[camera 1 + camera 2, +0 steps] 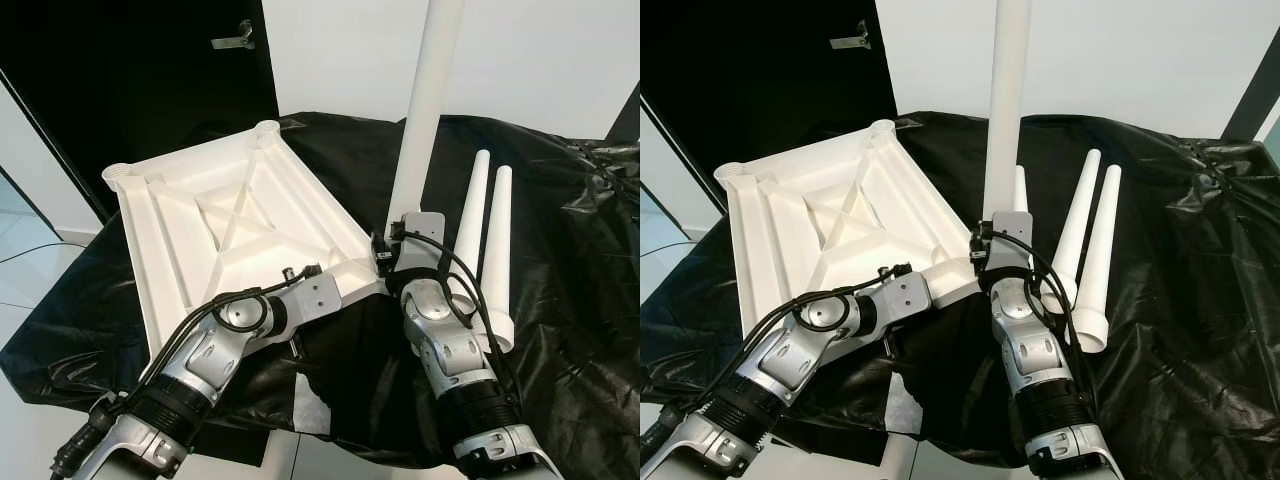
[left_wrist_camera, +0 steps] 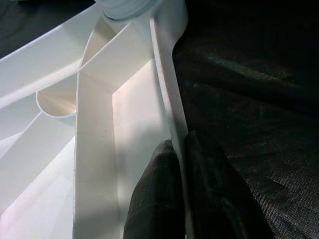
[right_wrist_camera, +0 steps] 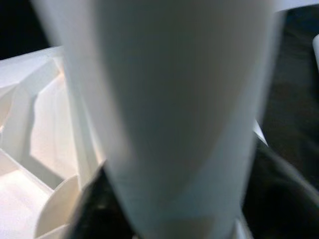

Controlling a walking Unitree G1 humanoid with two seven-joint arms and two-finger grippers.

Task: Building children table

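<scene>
Upright leg (image 1: 425, 110) in right gripper (image 3: 107, 199)

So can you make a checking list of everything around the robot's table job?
Surface: black sheet, wrinkled, draped over the support.
Job's things: white tabletop lying underside up; one leg standing upright at its near corner; three spare legs lying beside it on the sheet.
Clutter: nothing seen.
Grippers: left pincer pinches the tabletop's rim; right pincer sits at the upright leg's base, fingers unclear.
Cables: black cables loop along both silver arms.
Surroundings: black door with a metal handle, white wall, pale floor.
</scene>
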